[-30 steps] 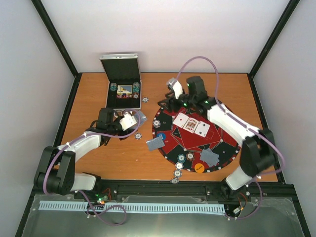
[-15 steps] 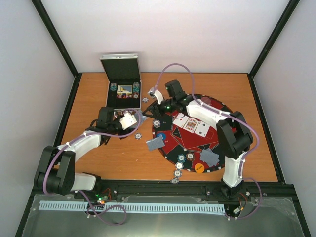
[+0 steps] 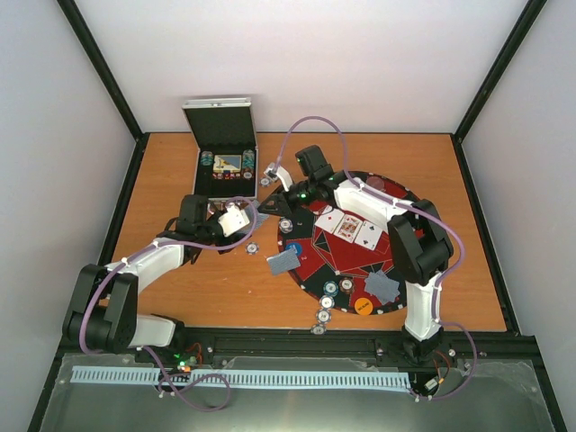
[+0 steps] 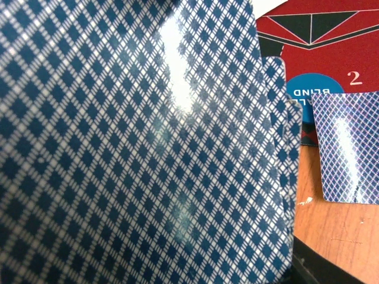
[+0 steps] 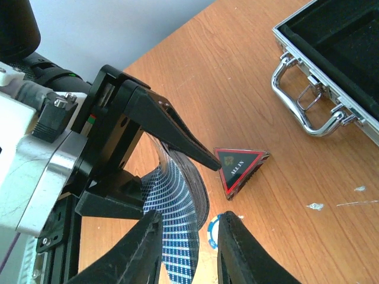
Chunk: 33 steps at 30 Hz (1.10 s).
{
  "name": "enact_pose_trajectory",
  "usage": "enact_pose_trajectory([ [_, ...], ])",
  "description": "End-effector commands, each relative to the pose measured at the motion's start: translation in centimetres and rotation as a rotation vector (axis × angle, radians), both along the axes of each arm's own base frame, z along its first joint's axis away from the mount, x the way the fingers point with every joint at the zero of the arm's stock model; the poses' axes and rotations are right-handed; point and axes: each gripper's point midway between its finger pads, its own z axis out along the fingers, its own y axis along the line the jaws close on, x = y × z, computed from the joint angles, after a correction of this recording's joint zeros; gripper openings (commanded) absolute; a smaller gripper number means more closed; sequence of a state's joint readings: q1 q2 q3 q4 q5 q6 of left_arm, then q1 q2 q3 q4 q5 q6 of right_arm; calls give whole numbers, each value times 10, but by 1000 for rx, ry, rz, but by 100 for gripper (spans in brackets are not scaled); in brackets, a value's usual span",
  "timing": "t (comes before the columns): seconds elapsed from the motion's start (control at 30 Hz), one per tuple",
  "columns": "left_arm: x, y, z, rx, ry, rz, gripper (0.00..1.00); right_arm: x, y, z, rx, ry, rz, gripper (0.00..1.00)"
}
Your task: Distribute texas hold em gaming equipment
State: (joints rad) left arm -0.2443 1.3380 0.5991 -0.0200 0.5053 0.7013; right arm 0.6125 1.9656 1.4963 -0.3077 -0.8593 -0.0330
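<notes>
Top: left gripper (image 3: 241, 219) clamps the deck (image 3: 234, 219) at the mat's (image 3: 346, 259) nine o'clock, with the right gripper (image 3: 266, 205) beside it.

Left wrist: glossy card backs, likely slippery, thin and bendy. The disc (image 4: 308, 94) reads "BLIND", the mat "2".

Right wrist: its fingers (image 5: 142, 248) straddle a bowed card (image 5: 177, 207); whether they pinch it, I cannot tell. Best taken by the free edge.

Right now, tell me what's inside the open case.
The case holds chips in columns at both sides, with a pictured pack between them. Its near part looks dark; what lies there cannot be made out.
</notes>
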Motion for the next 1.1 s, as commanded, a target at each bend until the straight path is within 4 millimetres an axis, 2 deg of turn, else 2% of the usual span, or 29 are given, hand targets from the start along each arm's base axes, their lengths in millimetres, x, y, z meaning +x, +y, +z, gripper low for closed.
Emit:
enact_pose_trajectory([
  [0.0,10,-7,18,-17,-64,-35,53,-5,5,5,14,5,32,29],
  [0.1,10,-7,18,-18,-66,-34,53,-5,6,3,12,12,34,28],
  [0.4,10,-7,19,-18,-67,-34,53,-6,5,10,30,23,49,4],
  [0.53,9,-7,18,-17,-65,-35,53,-6,5,19,52,30,60,3],
  [0.63,7,-6,17,-17,-62,-34,53,1,-5,32,72,11,37,3],
  [0.8,6,-6,17,-18,-63,-34,53,11,-28,73,125,-56,0,3],
  [0.9,6,-6,18,-17,-67,-32,53,17,-51,92,127,-80,-38,3],
  [1.0,5,-5,16,-16,-62,-26,53,30,-89,104,80,-105,-145,3],
  [1.07,4,-5,17,-25,-56,-23,53,45,-124,101,-31,-144,-274,3],
])
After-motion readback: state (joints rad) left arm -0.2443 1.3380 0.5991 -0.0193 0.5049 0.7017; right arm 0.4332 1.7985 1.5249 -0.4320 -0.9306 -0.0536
